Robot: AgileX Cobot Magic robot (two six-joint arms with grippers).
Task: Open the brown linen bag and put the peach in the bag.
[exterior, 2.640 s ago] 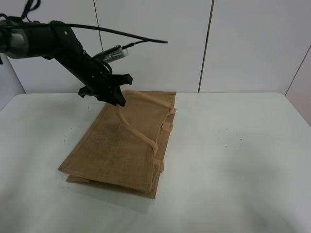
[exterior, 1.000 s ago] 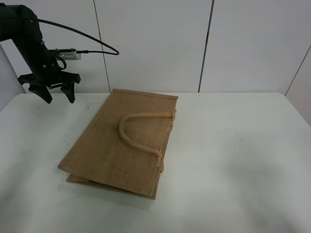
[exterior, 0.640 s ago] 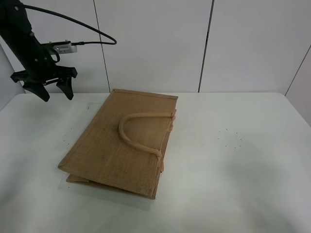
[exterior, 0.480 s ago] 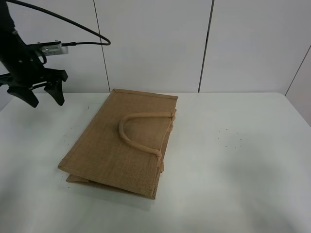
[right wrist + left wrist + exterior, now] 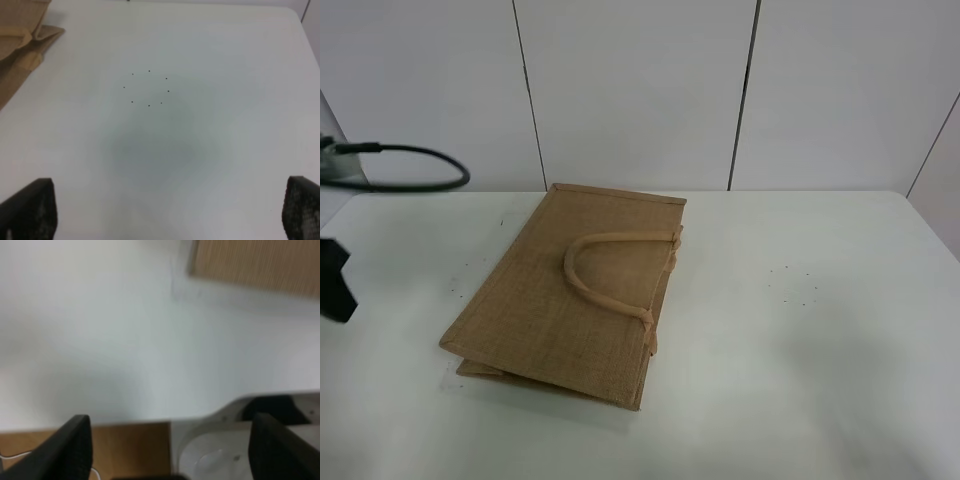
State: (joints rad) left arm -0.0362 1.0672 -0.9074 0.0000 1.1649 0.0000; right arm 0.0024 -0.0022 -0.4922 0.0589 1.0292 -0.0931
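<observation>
Left wrist view is blurred; the brown linen bag (image 5: 257,265) is cut off at the frame edge. Left gripper (image 5: 170,450) and right gripper (image 5: 165,210) show fingertips only. In the exterior view, the dark arm part (image 5: 334,280) is cropped.

Only brown linen bag (image 5: 575,290) occupies table (image 5: 800,340)

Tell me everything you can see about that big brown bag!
The brown linen bag is tan and coarsely woven, like jute. It lies flat and folded shut on the white table, one short side toward the back wall. A thick, lighter tan loop handle rests on its top face, and a second layer peeks out underneath along the near edge. Nothing holds it; only the table touches it. Both wrist views catch just a corner of it. No peach is visible.
</observation>
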